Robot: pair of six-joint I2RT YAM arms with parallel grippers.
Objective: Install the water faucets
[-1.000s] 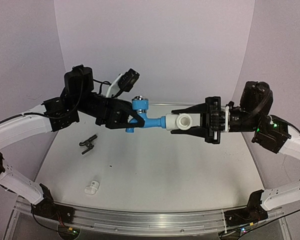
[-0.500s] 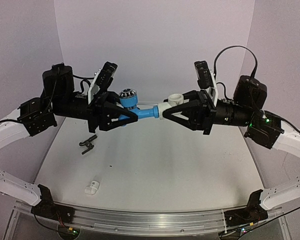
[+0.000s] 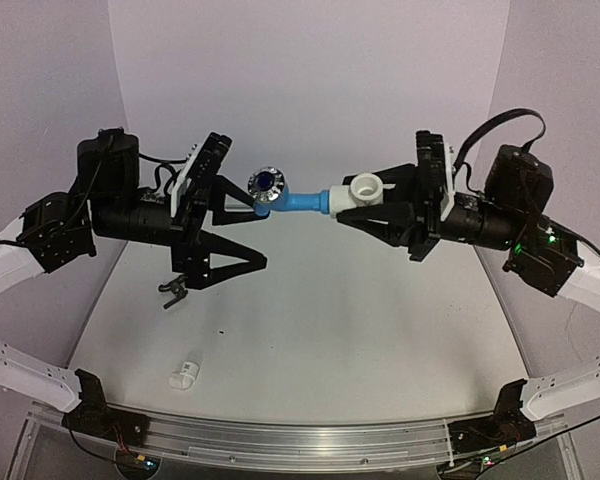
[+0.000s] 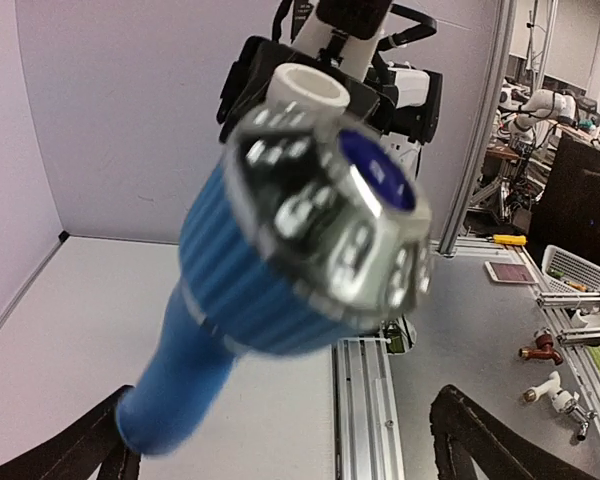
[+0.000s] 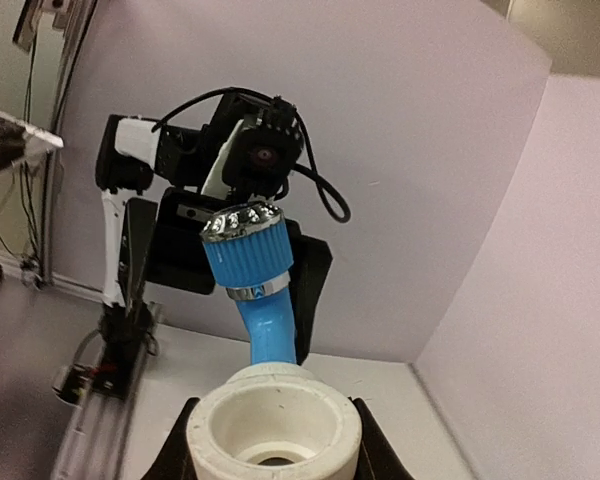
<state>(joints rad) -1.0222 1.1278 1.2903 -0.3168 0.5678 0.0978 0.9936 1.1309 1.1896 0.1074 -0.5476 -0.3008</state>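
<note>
Blue and held in mid-air, the faucet is well above the table, roughly midway between my two arms. Its straight stem runs into a white pipe fitting, and its ribbed knob with a shiny cap faces the overhead camera.

My right gripper is clenched on that white fitting. On the right wrist view the fitting's open mouth sits between the two fingers, with the faucet rising beyond it.

My left gripper is released, its jaws spread wide. From overhead, the upper finger reaches just beside the faucet's knob end and the lower finger hangs well below it. On the left wrist view the knob fills the frame and the blue tip comes down close to one finger. I cannot tell whether they touch.

Down on the table, near the left arm, lie a small black part and a small white fitting.
</note>
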